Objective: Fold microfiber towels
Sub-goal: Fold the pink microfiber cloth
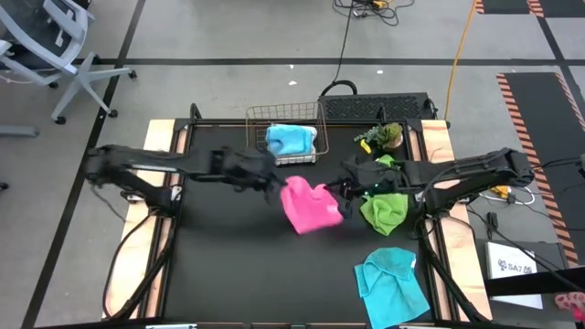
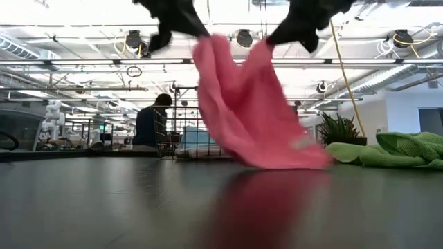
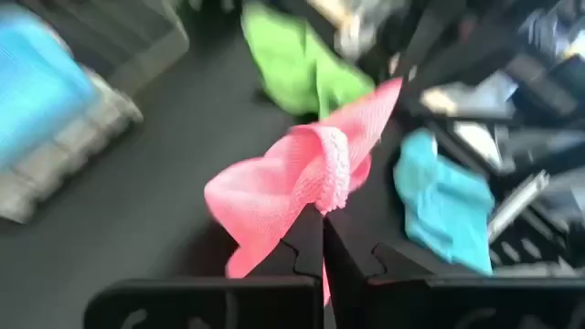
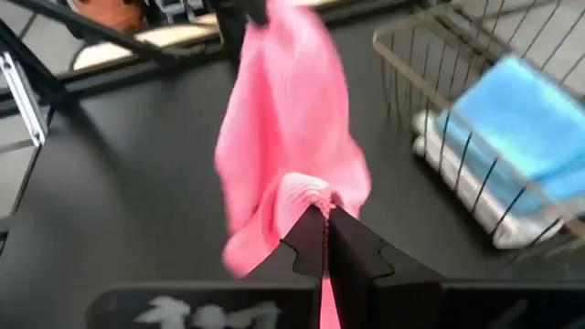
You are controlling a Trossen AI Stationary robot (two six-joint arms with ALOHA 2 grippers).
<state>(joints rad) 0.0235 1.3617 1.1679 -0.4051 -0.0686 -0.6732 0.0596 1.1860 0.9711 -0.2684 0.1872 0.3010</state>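
Two dark grippers are holding one soft pink microfiber towel (image 1: 309, 206) up over the middle of the flat black table top (image 1: 228, 265). The left gripper (image 3: 324, 245) is pinching one corner with its fingers pressed together, and the right gripper (image 4: 324, 239) is clamping another corner the same way. In the low view the cloth is hanging between them in a sagging fold, its lower edge trailing on the glossy dark surface, which is mirroring it in a reddish smear.

A crumpled lime green towel (image 1: 384, 210) is lying just right of the pink one, and a cyan-blue towel (image 1: 393, 285) is sitting spread out near the front right corner. A copper wire basket (image 1: 260, 117) is standing at the back edge, carrying a folded blue cloth (image 1: 291, 139) on top of a pale one. A small green plant (image 1: 381, 137) is sitting near the basket's right.

Beyond the table, a grey floor with dark lines is running under a wheeled office chair (image 1: 46, 55). The low view is looking into a bright hall with white ceiling beams, where a person (image 2: 149, 123) is sitting.
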